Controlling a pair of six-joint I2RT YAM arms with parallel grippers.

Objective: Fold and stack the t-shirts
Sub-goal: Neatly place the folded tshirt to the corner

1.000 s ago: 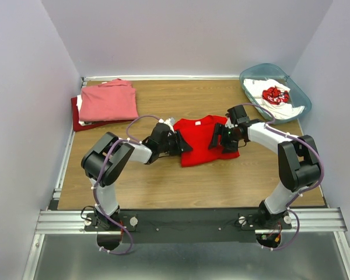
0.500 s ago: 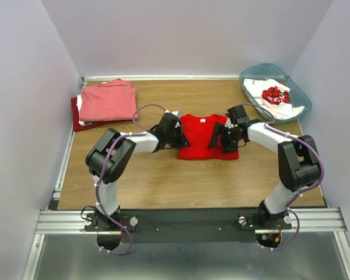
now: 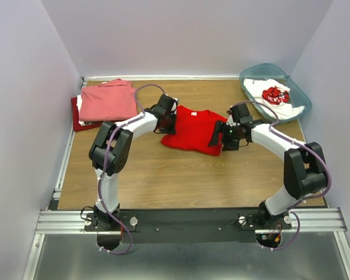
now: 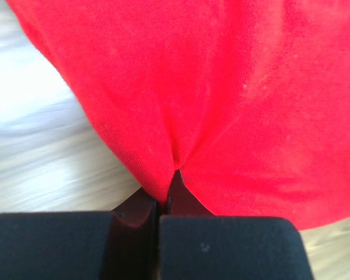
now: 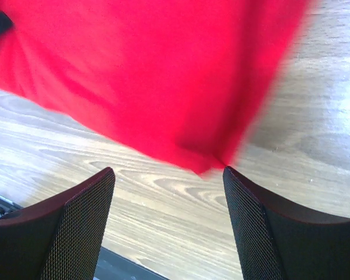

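A folded bright red t-shirt [image 3: 192,130] lies mid-table, skewed toward the back left. My left gripper [image 3: 168,119] is shut on its left edge; in the left wrist view the red cloth [image 4: 221,87] is pinched between the closed jaws of the left gripper [image 4: 166,189]. My right gripper [image 3: 220,139] hovers open at the shirt's right edge, and in the right wrist view the shirt's corner [image 5: 207,160] sits just ahead of the right gripper [image 5: 169,181], whose fingers hold nothing. A salmon-pink t-shirt [image 3: 108,100] tops a folded stack over a darker red one [image 3: 77,120].
A translucent teal bin [image 3: 291,87] at the back right holds a white t-shirt with red print [image 3: 274,94]. Grey walls close in the table on three sides. The black rail with both arm bases [image 3: 186,220] runs along the near edge.
The left gripper closed on the red shirt's left edge and pulled it toward the back left, skewing the shirt. The right gripper stayed open, with the shirt sliding away from under it.
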